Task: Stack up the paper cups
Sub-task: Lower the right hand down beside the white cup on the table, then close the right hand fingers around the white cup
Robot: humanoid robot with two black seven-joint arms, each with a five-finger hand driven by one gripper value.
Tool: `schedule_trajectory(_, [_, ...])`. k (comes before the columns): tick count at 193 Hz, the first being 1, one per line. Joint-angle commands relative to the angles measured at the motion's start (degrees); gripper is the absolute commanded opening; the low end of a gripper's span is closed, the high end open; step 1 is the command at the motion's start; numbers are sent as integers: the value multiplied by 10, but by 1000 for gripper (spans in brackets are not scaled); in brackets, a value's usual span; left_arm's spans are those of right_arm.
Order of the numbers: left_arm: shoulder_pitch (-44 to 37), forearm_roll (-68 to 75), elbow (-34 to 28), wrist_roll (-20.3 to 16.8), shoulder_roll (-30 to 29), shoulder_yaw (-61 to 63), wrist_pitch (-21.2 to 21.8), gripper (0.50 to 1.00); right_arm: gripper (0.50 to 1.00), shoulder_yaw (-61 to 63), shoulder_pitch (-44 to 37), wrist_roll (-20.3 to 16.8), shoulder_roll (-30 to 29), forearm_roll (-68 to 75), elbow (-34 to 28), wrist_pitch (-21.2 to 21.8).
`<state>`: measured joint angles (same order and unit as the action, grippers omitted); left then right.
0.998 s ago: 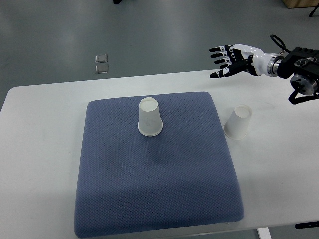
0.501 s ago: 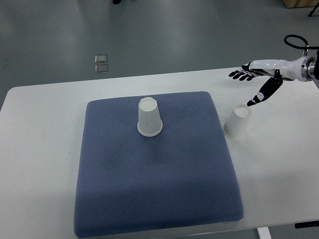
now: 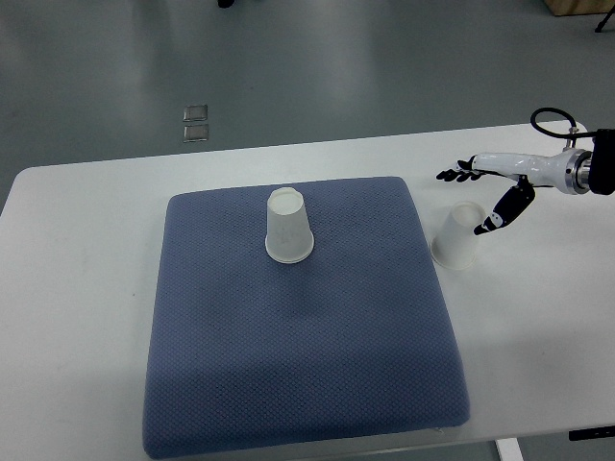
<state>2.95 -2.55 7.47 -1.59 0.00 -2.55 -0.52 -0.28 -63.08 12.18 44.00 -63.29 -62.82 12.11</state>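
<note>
One white paper cup (image 3: 288, 227) stands upside down on the blue mat (image 3: 298, 327), near its far edge. A second white paper cup (image 3: 457, 235) stands upside down on the white table just right of the mat. My right hand (image 3: 473, 200) comes in from the right edge and hovers at this second cup. Its fingers (image 3: 454, 175) are spread beyond the cup and its thumb (image 3: 500, 215) hangs close to the cup's right side. The hand is open and holds nothing. The left arm is out of view.
The white table (image 3: 77, 288) carries the mat; its far edge runs just behind the mat. Grey floor lies beyond, with two small metal floor plates (image 3: 195, 122). A black cable (image 3: 553, 117) loops above my right wrist.
My right hand has swung down and towards me, from high above the table's far edge to right beside the cup next to the mat. Both cups have stayed put.
</note>
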Motion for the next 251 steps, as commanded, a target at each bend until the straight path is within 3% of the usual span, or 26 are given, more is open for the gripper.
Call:
schedule_trajectory(1, [0, 0, 0, 0, 0, 0, 0, 1000, 913, 0, 9, -1, -1, 0, 18, -7])
schedule_trajectory(102, [0, 0, 0, 0, 0, 1, 0, 1000, 911, 3, 43, -2, -65, 6, 78, -18])
schedule_trajectory(142, [0, 0, 0, 0, 0, 1, 0, 1000, 901, 0, 45, -2, -65, 4, 79, -45])
schedule_trajectory(154, [0, 0, 0, 0, 0, 1, 0, 1000, 887, 0, 47, -1, -65, 4, 79, -46])
schedule_trajectory(169, [0, 0, 0, 0, 0, 1, 0, 1000, 795, 0, 47, -1, -65, 5, 79, -46])
schedule_trajectory(251, [0, 0, 0, 0, 0, 0, 0, 1000, 768, 0, 51, -1, -66, 4, 78, -46])
